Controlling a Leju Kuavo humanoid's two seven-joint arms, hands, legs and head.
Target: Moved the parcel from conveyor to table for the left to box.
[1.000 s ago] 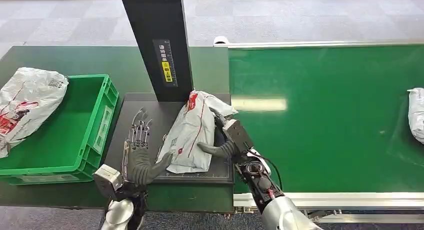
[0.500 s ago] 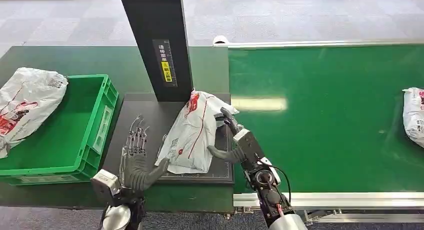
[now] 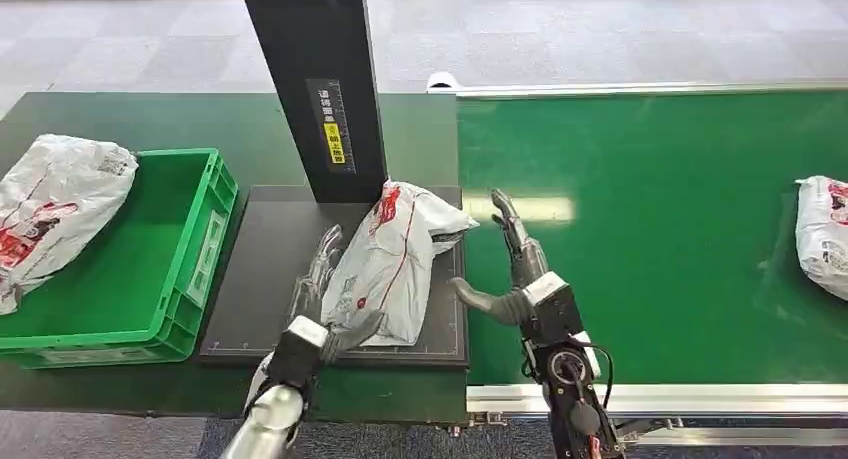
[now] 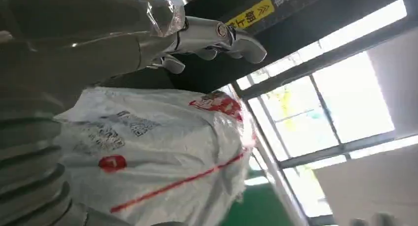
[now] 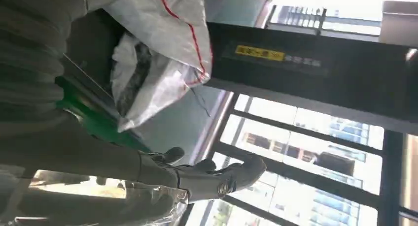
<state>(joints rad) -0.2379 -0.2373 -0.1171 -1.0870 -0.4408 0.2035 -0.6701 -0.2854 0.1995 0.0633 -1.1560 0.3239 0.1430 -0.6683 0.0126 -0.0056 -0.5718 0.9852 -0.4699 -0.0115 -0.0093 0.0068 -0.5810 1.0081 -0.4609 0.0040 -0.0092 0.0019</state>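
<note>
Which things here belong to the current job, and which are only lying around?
Job: parcel on the black table; left hand against it; right hand, open, beside it; green box.
Lying about: parcel on conveyor; black post.

Right hand (image 5: 123,172) comes in from the picture's edge: grey ribbed cover, thick thumb, darker fingers (image 5: 231,179) stretched out and spread, holding nothing, clear of the parcel (image 5: 157,53). Parcel is a crumpled white plastic bag with red line markings and a dark fold in it, lying against the black post (image 5: 305,88), which carries a yellow label (image 5: 259,52). A green surface strip (image 5: 93,120) shows between hand and parcel. Bright windows (image 5: 315,162) behind.
</note>
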